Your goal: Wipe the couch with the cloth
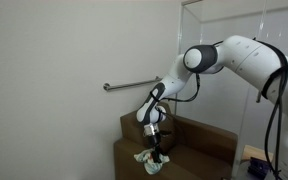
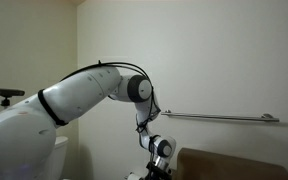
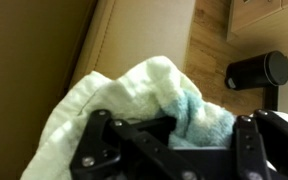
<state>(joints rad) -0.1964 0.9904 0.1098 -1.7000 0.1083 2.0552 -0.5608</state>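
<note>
Jaws of the black gripper (image 1: 157,147) pinch the crumpled pale-green towelling cloth (image 3: 134,95) on the brown couch (image 1: 199,140) -- wiping seems underway -- next, likely letting go of the cloth.

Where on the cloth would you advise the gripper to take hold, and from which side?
Probably the raised, bunched ridge in the middle of the cloth, coming straight down from above: it lies crumpled on the couch seat, so the ridge gives the gripper something to pinch; its flat edges do not.
</note>
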